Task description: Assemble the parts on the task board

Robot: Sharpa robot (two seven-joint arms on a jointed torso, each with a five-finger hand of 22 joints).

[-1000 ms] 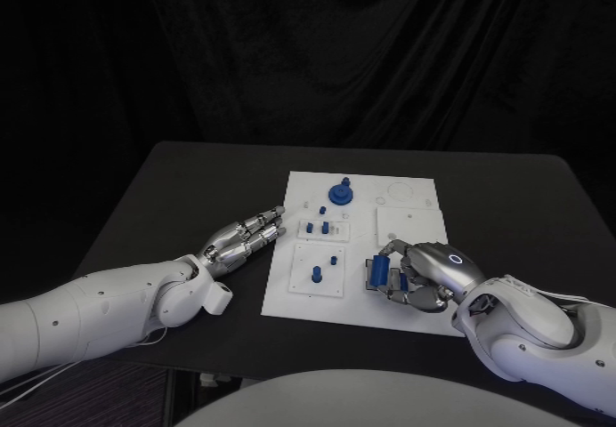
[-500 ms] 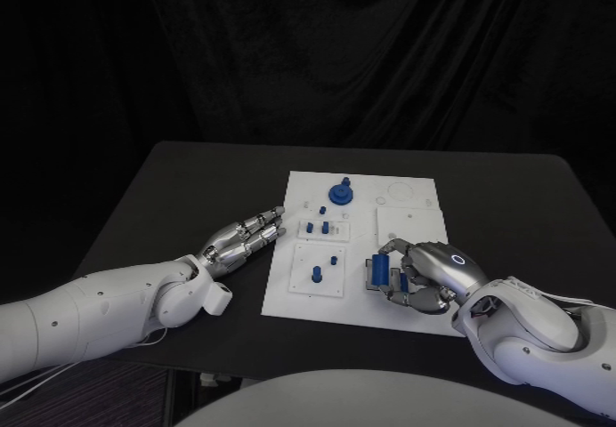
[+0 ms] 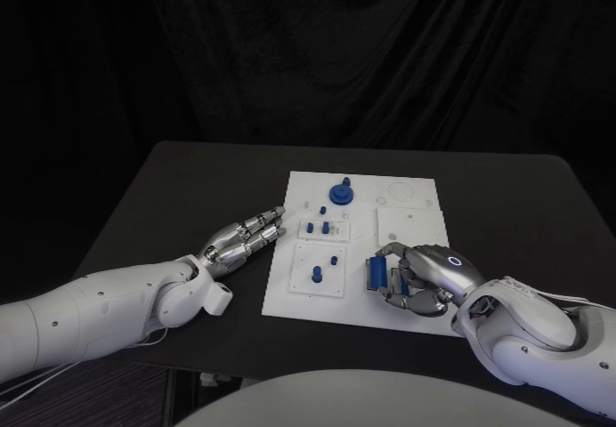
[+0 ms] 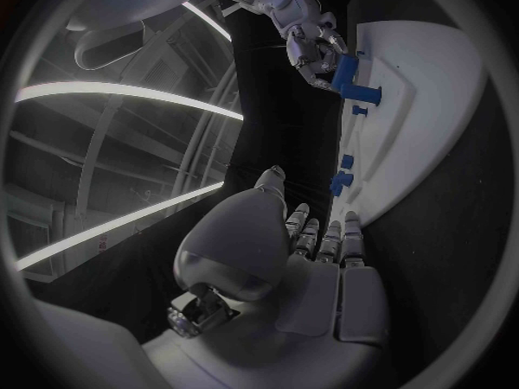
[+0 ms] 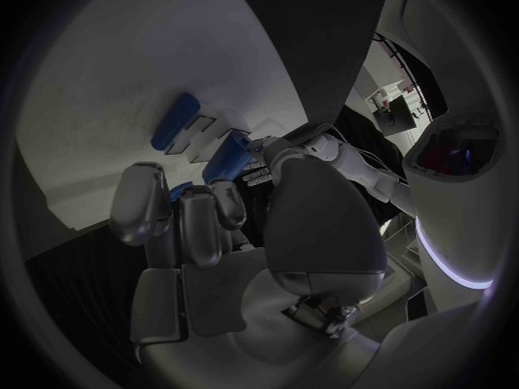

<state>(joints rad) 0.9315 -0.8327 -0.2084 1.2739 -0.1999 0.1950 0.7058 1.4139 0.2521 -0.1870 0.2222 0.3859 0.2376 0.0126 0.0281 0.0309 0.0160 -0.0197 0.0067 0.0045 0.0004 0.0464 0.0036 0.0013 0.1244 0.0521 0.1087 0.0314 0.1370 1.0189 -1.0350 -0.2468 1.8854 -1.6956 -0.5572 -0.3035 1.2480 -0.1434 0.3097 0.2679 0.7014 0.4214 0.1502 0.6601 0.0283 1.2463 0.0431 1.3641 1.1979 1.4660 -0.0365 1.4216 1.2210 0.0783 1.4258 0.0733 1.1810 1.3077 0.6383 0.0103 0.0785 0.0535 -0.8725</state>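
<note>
The white task board [image 3: 413, 233] lies mid-table. My right hand [image 3: 426, 277] grips a blue block-shaped part [image 3: 377, 272] over the board's near right area; the same blue part [image 5: 229, 159] sits between its fingers in the right wrist view. A blue knob [image 3: 342, 192] stands at the board's far side. Small blue pegs [image 3: 319, 229] stand in the left plates, with another peg [image 3: 333, 261] nearer me. My left hand [image 3: 244, 238] is held above the table beside the board's left edge, fingers stretched out, holding nothing. In the left wrist view the left hand [image 4: 319, 259] points toward the board [image 4: 422, 104].
The black table [image 3: 192, 187] has bare room left of and beyond the board. A white plate lies on the board [image 5: 119, 69] ahead of my right hand. Black curtains hang behind the table.
My right hand has shifted very slightly toward me with the blue part still in its fingers. The left hand has not moved.
</note>
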